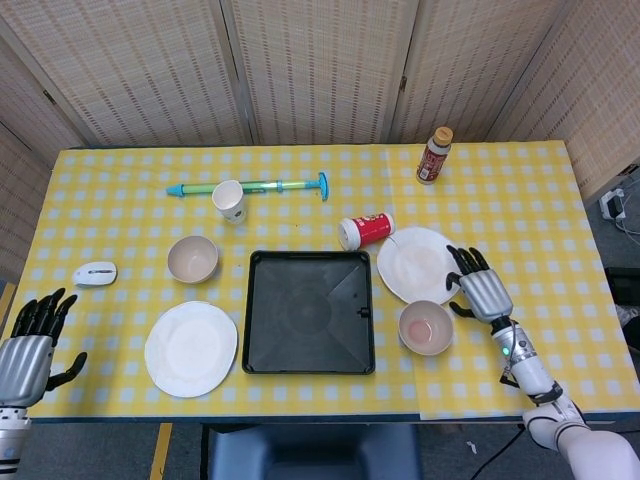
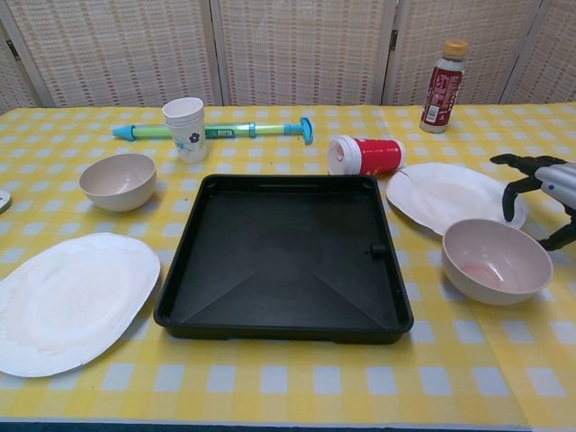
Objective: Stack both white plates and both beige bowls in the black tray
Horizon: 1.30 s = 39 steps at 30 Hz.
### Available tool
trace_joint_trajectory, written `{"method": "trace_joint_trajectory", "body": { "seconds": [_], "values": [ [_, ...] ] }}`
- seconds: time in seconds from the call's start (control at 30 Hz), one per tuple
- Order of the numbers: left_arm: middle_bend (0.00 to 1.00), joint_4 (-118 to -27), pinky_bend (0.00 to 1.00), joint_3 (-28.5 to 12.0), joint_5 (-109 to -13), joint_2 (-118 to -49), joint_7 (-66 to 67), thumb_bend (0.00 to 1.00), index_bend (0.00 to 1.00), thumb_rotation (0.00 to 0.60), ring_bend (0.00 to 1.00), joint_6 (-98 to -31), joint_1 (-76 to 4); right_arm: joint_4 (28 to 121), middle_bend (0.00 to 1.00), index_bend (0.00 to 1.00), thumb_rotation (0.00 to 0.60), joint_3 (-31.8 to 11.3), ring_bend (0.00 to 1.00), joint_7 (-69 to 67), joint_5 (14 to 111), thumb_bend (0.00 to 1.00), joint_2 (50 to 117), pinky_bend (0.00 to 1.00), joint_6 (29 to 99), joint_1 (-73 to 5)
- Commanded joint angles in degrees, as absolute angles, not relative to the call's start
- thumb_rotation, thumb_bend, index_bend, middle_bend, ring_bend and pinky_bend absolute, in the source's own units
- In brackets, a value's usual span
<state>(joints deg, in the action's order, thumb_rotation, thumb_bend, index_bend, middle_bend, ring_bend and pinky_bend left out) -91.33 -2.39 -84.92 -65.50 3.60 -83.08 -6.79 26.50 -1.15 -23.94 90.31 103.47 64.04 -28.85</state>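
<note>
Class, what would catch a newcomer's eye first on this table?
The empty square black plastic tray sits mid-table on the yellow checked tablecloth. Round white plates and beige bowls flank it, with the right hand, fingers spread, beside the right-side plate.

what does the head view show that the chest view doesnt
Only the head view shows the left hand, open at the table's near left corner, and the whole white mouse. Only the chest view shows the flower print on the paper cup. Both show the black tray, still empty, both plates, both bowls and the right hand, open beside the right plate.
</note>
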Motion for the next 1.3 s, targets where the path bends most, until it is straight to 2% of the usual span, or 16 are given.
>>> {"method": "trace_joint_trajectory", "body": {
  "seconds": [0.03, 0.17, 0.37, 0.67, 0.83, 1.0, 1.2, 1.3],
  "values": [
    [0.02, -91.3, 0.05, -2.4, -84.9, -65.5, 3.7, 0.36, 0.00, 0.600, 0.00, -83.0, -6.8, 25.7, 0.04, 0.52, 0.600, -1.0, 0.00, -23.9, 90.3, 0.31, 104.0, 0.00, 63.3, -29.4],
    [0.02, -91.4, 0.05, -2.5, -84.7, -65.7, 4.1, 0.36, 0.00, 0.600, 0.00, -83.2, -6.8, 24.6, 0.06, 0.53, 0.600, -1.1, 0.00, -24.0, 90.2, 0.38, 105.1, 0.00, 62.8, -30.5],
    [0.02, -91.5, 0.05, -2.6, -84.5, -65.5, 3.7, 0.38, 0.00, 0.600, 0.00, -83.4, -6.6, 22.2, 0.07, 0.56, 0.600, -1.2, 0.00, -23.5, 90.1, 0.43, 106.9, 0.00, 62.4, -31.7],
    [0.02, -91.6, 0.05, -2.6, -84.9, -65.3, 3.2, 0.38, 0.00, 0.600, 0.00, -84.1, -6.3, 20.9, 0.11, 0.63, 0.600, -1.2, 0.01, -25.1, 90.1, 0.46, 108.1, 0.00, 64.4, -31.9],
    [0.02, -91.6, 0.05, -2.6, -85.1, -65.2, 3.2, 0.38, 0.00, 0.600, 0.00, -84.5, -6.1, 21.0, 0.16, 0.69, 0.600, -1.8, 0.04, -27.0, 89.8, 0.46, 107.7, 0.00, 69.4, -30.8],
    [0.02, -91.8, 0.05, -2.4, -85.3, -65.1, 3.1, 0.38, 0.00, 0.600, 0.00, -84.8, -5.9, 22.9, 0.16, 0.69, 0.600, -2.3, 0.05, -27.9, 89.7, 0.46, 106.0, 0.00, 75.2, -28.7],
    [0.02, -91.9, 0.04, -2.6, -85.5, -65.1, 3.2, 0.38, 0.00, 0.600, 0.00, -85.5, -5.7, 30.0, 0.17, 0.69, 0.600, -2.5, 0.07, -30.6, 90.5, 0.46, 101.7, 0.00, 83.3, -26.4],
    [0.02, -91.6, 0.01, -2.6, -85.7, -65.3, 3.3, 0.38, 0.00, 0.600, 0.00, -85.2, -5.9, 34.6, 0.19, 0.69, 0.600, -2.4, 0.09, -30.6, 91.8, 0.46, 99.8, 0.00, 87.6, -25.8]
  ]
}}
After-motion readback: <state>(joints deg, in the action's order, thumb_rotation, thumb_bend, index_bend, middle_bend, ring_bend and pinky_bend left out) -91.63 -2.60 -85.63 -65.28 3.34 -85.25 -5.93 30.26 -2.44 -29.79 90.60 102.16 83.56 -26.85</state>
